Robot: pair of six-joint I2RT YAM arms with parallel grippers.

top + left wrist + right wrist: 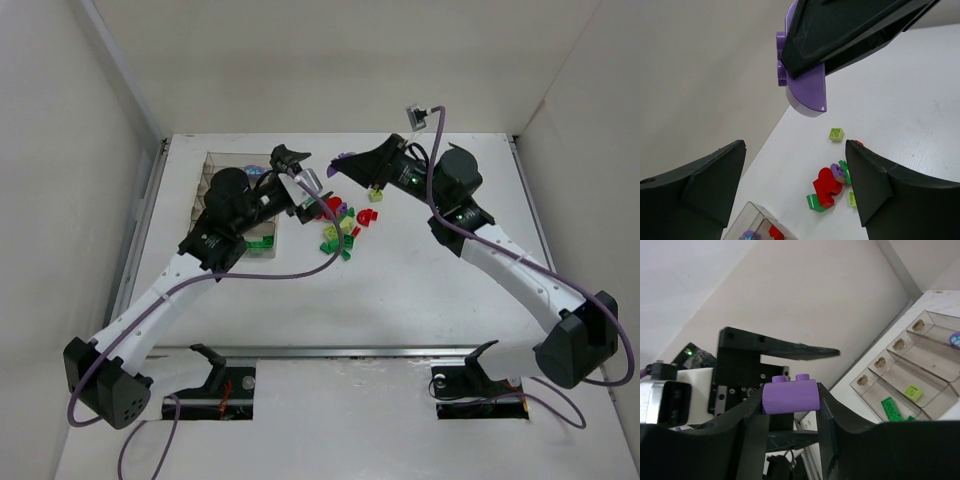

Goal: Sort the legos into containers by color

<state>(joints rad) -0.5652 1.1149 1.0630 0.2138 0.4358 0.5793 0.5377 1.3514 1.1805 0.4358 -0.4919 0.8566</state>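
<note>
A purple brick (790, 396) is gripped between the right fingers (752, 435), which are closed on its two broad sides. Its short side is laid across from one finger to the other. It is held up in the air, off the tabletop (910, 100). The left fingers (705, 185) are spread wide apart and nothing is held between them. From the left fingers, the purple brick is found ahead and higher up, past the tips and not yet in the gap. In the left wrist view, part of the brick is seen bare beyond the right fingertips, and that part is turned toward the left fingers. The clear tray (890, 371) is set close beneath and behind the left fingers, and well apart from the right fingers. So the left arm is judged to be the nearer one to the tray, and a pass from right to left is thought likely. For that, the open gap would have to be lined up with the bare part. The loose legos (827, 186) are seen low down between the left fingers, on the tabletop.
</note>
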